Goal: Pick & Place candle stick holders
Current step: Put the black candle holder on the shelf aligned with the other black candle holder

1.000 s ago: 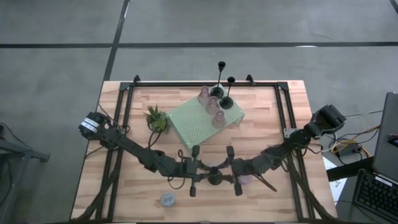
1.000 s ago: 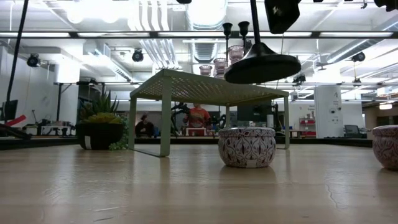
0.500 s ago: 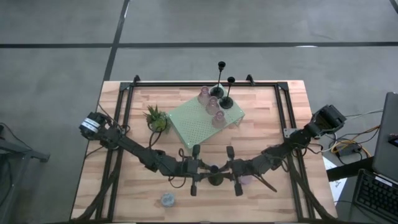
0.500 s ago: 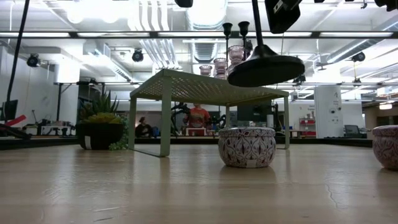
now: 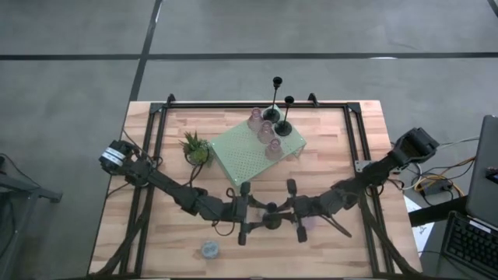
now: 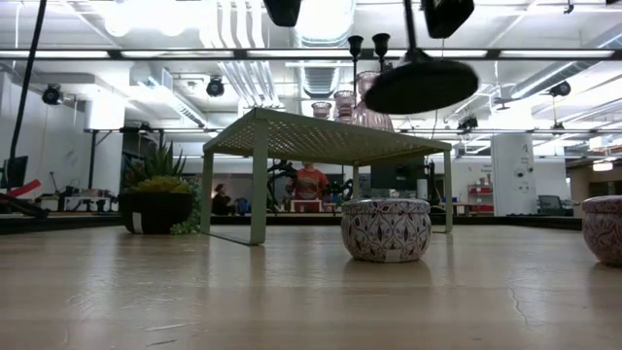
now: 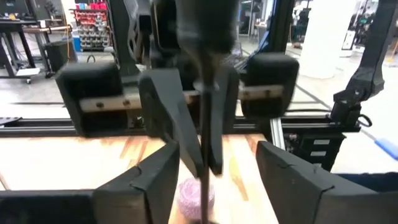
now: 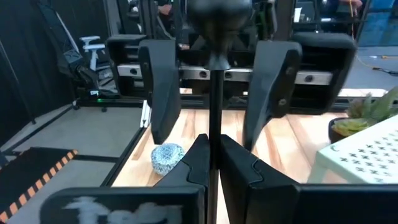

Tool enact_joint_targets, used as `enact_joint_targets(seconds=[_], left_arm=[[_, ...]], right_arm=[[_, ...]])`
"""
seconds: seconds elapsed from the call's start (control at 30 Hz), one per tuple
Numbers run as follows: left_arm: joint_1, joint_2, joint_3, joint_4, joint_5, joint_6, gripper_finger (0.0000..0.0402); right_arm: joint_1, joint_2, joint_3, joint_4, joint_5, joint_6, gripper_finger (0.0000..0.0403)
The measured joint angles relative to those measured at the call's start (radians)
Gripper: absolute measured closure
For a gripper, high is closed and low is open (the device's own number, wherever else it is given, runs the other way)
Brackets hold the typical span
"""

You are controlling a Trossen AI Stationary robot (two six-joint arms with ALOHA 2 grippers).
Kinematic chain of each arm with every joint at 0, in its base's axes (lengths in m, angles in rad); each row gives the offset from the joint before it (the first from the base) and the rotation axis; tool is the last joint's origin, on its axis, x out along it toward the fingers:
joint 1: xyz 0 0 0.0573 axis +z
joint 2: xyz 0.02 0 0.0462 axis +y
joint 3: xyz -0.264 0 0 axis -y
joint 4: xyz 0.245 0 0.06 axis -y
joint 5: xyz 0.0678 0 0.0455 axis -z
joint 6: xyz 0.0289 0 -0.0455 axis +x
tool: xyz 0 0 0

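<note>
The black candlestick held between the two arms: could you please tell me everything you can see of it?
The black candlestick is slim and dark, with a rounded knob on top and a wide round base, seen from below in the low view. It hangs upright above the table, clear of the wood. The right gripper is shut on its stem; the left gripper stands open around it.

Cups (image 5: 264, 131), sticks (image 5: 284, 117) on stand (image 5: 241, 159); plant (image 5: 196, 148) left.

My right fingers (image 8: 205, 158) pinch a slim black candle stick (image 8: 216, 118) upright, its round base (image 6: 421, 85) lifted above the table. My left fingers (image 8: 158, 81) stand spread either side of its stem. A blue patterned puck (image 8: 166, 158) lies beyond my jaws; a pink puck (image 7: 196, 198) sits below them.
</note>
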Motion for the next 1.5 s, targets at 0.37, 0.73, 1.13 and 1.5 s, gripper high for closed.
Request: enact_joint_targets(seconds=[0.37, 0.73, 1.13, 1.5], left_arm=[[0.001, -0.012, 0.0, 0.006, -0.003, 0.043, 0.0172], [0.002, -0.012, 0.0, 0.005, -0.003, 0.025, 0.0172], [0.002, -0.012, 0.0, 0.004, -0.003, 0.018, 0.0172], [0.002, -0.012, 0.0, 0.004, -0.003, 0.018, 0.0172]], right_arm=[[0.002, -0.197, 0.0, -0.256, 0.08, 0.023, 0.039], [0.002, -0.366, -0.002, -0.454, 0.245, -0.027, 0.039], [0.002, -0.561, -0.044, -0.529, 0.394, -0.129, 0.039], [-0.121, -0.701, -0.142, -0.471, 0.524, -0.209, 0.039]])
